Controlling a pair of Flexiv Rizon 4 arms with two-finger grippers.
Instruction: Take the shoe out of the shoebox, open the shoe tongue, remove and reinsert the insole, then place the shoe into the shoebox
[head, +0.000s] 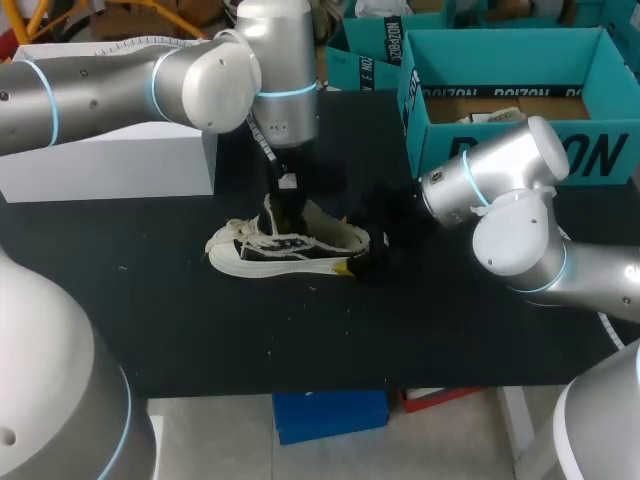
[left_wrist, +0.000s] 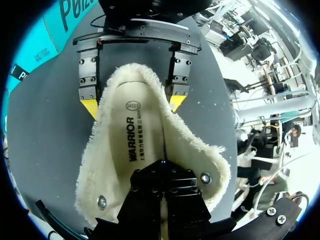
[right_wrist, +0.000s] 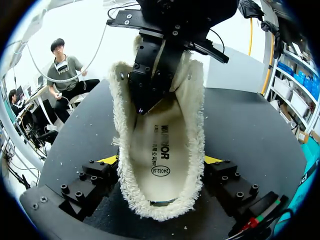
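Observation:
A cream low shoe (head: 285, 250) with black side panels and a fleecy lining lies in the middle of the black table, outside the teal shoebox (head: 520, 135). My left gripper (head: 286, 212) comes straight down into the shoe's mouth. In the left wrist view it (left_wrist: 162, 169) is shut, its dark fingertips above the cream insole (left_wrist: 131, 132). My right gripper (head: 362, 258) straddles the heel. Its yellow-tipped fingers (right_wrist: 111, 160) press the fleecy collar from both sides in the right wrist view, with the insole (right_wrist: 160, 150) flat inside the shoe (right_wrist: 192, 125).
The open shoebox stands at the back right of the table (head: 300, 340). A white box (head: 110, 165) sits at the back left and a second teal box (head: 365, 55) behind the middle. Bare black surface lies in front of the shoe.

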